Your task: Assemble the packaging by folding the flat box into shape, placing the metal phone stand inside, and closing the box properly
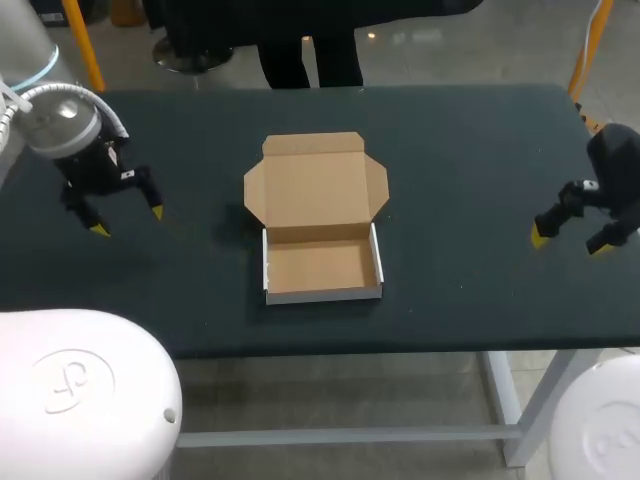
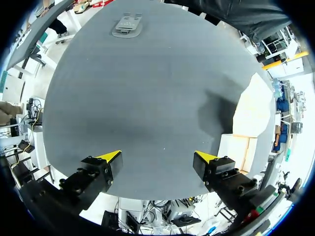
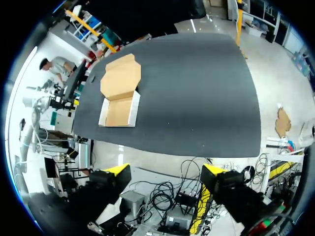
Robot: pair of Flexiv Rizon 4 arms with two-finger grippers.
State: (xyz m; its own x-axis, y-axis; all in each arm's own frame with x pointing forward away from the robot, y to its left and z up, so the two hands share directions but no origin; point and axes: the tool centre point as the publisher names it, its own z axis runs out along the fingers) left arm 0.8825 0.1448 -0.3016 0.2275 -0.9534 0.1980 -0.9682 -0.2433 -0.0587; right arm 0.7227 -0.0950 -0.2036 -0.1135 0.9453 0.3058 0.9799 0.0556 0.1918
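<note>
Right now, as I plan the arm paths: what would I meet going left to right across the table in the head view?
Left end effector, open → cardboard box, folded up, lid open, nothing inside → right end effector, open.

**What I can't make out from here**

I get the phone stand (image 2: 127,25) only in the left wrist view, small and grey by the far edge of the table (image 2: 147,98), too small to read its shape. There the box (image 2: 248,123) is a washed-out pale patch, its flaps and walls hard to separate. In the head view my right arm (image 1: 618,170) runs off the edge.
</note>
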